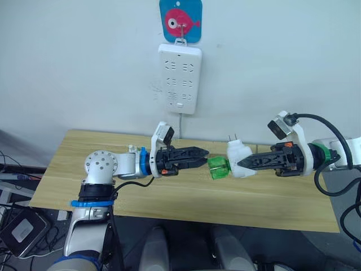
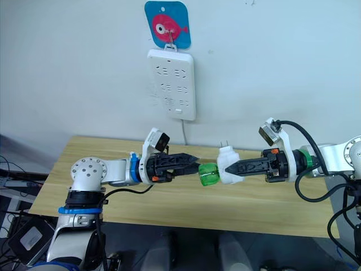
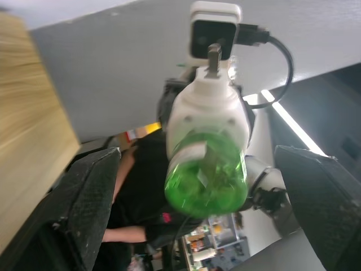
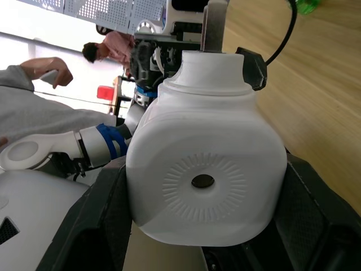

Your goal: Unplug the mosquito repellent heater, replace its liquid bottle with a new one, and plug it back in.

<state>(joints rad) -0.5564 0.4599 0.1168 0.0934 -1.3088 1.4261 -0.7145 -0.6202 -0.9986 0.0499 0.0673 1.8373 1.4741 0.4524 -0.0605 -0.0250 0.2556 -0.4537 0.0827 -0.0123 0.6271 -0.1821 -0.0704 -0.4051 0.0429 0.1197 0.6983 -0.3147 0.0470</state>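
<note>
My right gripper (image 1: 241, 164) is shut on the mosquito repellent heater (image 1: 237, 152), a white rounded block held above the table with its prongs pointing up. Its round vent hole faces the right wrist camera (image 4: 203, 182). A green liquid bottle (image 1: 219, 167) sticks out of the heater toward my left arm. My left gripper (image 1: 203, 156) is open. Its fingertips reach the bottle's free end, and I cannot tell whether they touch it. In the left wrist view the bottle (image 3: 206, 180) hangs between the two spread fingers (image 3: 84, 209).
A long white power strip (image 1: 179, 79) hangs on the wall under a blue fish hook (image 1: 180, 20), its cord dropping behind the wooden table (image 1: 113, 186). A person's grey sleeve (image 4: 34, 96) and another person (image 4: 107, 48) show behind in the right wrist view.
</note>
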